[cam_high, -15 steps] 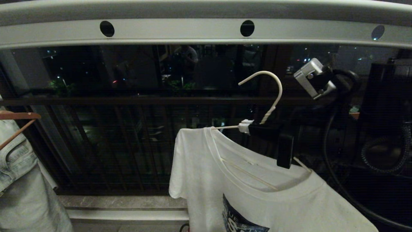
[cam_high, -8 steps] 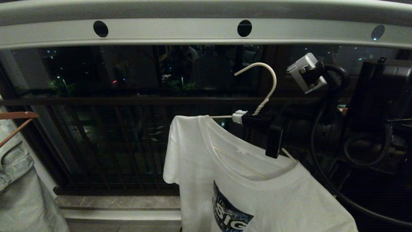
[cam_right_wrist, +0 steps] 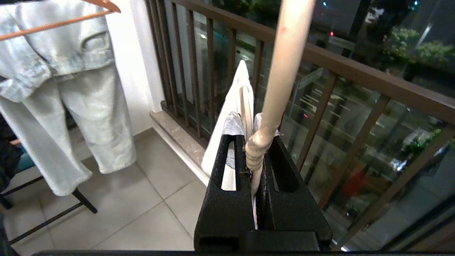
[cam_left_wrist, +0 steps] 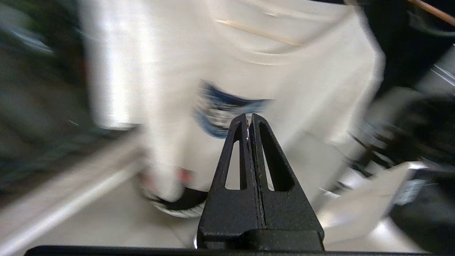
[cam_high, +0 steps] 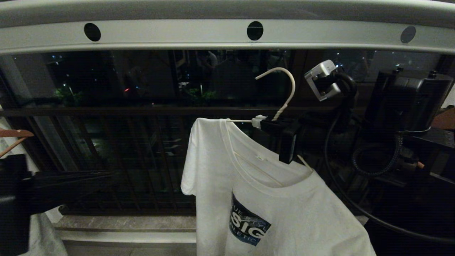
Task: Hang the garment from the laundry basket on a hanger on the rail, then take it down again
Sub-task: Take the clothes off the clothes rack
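Observation:
The pale grey rail [cam_high: 177, 35] with round holes runs across the top of the head view. Below it, clear of the rail, hangs the off-white wire hanger [cam_high: 288, 89]. My right gripper [cam_high: 265, 123] is shut on it at the twisted neck [cam_right_wrist: 256, 151]. The white garment [cam_high: 270, 209] with the blue chest print is draped on the hanger. My left gripper [cam_left_wrist: 247, 119] is shut and holds nothing; it points at the garment's print [cam_left_wrist: 220, 110]. The left arm [cam_high: 53, 186] reaches in from the lower left of the head view. I cannot make out the laundry basket.
A pale denim garment [cam_right_wrist: 53, 60] hangs on a brown wooden hanger [cam_high: 14, 137] at the far left. Dark balcony railing bars [cam_high: 142, 149] stand behind the shirt above a stone ledge [cam_high: 124, 224]. The floor is tiled [cam_right_wrist: 142, 213].
The rail has shifted a little to the left. The hanger with the garment has risen closer to the rail. My left arm has come into view at the lower left.

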Tool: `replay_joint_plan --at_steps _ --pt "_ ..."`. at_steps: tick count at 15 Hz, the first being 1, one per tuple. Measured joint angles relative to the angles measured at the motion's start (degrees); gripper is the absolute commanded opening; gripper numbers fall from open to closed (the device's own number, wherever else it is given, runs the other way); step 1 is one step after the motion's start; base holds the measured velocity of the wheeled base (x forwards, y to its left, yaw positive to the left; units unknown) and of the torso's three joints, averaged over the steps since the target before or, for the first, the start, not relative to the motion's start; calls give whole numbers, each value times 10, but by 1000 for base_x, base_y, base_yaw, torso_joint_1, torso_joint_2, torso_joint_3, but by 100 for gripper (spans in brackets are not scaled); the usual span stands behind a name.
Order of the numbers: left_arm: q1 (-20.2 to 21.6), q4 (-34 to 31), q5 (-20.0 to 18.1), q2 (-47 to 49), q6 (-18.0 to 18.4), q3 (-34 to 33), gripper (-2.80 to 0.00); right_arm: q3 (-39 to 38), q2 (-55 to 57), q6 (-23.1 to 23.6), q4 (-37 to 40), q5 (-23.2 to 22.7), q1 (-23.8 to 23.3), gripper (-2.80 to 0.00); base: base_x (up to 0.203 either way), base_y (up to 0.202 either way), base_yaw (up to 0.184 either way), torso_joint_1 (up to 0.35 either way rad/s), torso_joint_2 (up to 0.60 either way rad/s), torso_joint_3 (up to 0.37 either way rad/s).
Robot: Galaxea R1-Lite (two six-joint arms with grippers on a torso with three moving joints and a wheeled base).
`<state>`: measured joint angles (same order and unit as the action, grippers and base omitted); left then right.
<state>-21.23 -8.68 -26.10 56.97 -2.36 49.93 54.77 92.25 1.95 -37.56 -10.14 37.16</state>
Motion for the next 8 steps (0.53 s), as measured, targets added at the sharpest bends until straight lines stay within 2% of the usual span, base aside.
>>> replay_joint_plan --at_steps 2,5,6,8 --pt "-59 -13 6 85 -15 55 -280 3 5 0 1 1 0 -280 0 0 0 0 0 0" --pt "-99 -11 23 187 -20 86 -280 6 6 -8 2 1 0 -280 0 0 0 0 0 0" --pt "-105 -1 35 214 -24 90 0 7 6 -12 2 1 0 -280 0 0 0 0 0 0" --pt "-125 48 87 259 -56 94 0 8 6 -14 2 0 0 -280 0 0 0 0 0 0"
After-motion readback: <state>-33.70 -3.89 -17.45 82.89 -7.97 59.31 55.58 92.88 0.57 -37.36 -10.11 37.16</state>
